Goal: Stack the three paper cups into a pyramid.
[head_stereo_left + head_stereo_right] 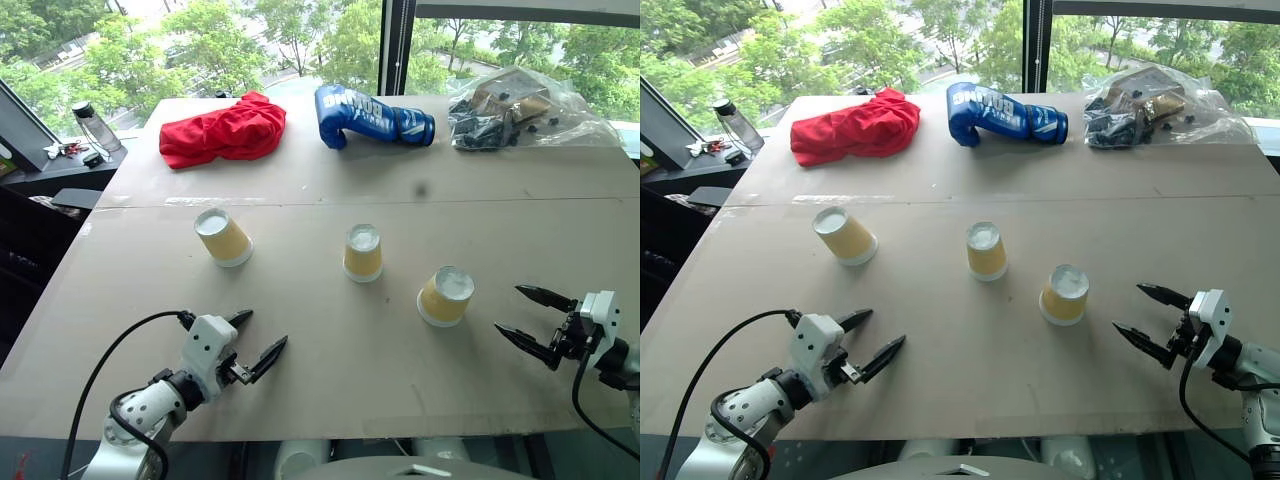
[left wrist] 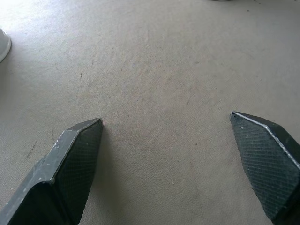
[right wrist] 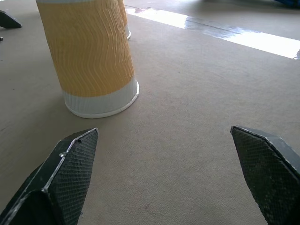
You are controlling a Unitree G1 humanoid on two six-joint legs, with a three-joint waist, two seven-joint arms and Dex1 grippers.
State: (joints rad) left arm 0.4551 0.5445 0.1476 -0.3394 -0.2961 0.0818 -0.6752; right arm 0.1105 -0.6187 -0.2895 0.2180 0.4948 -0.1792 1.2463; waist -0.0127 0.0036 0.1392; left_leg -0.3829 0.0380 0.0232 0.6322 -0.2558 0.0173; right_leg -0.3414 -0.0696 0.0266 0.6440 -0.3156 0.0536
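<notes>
Three paper cups stand upside down in a loose row on the tan table: a left cup (image 1: 224, 237), a middle cup (image 1: 363, 252) and a right cup (image 1: 446, 295). They are apart from each other, none stacked. My left gripper (image 1: 252, 343) is open near the table's front left, below the left cup, holding nothing. My right gripper (image 1: 523, 311) is open at the front right, just right of the right cup, also empty. In the right wrist view the right cup (image 3: 91, 56) stands close ahead of the open fingers, toward one side.
At the table's far side lie a red cloth (image 1: 222, 130), a blue boxing glove (image 1: 369, 115) and a clear plastic bag of dark parts (image 1: 520, 108). A water bottle (image 1: 97, 126) stands on a side shelf at the left. A seam (image 1: 420, 201) crosses the table.
</notes>
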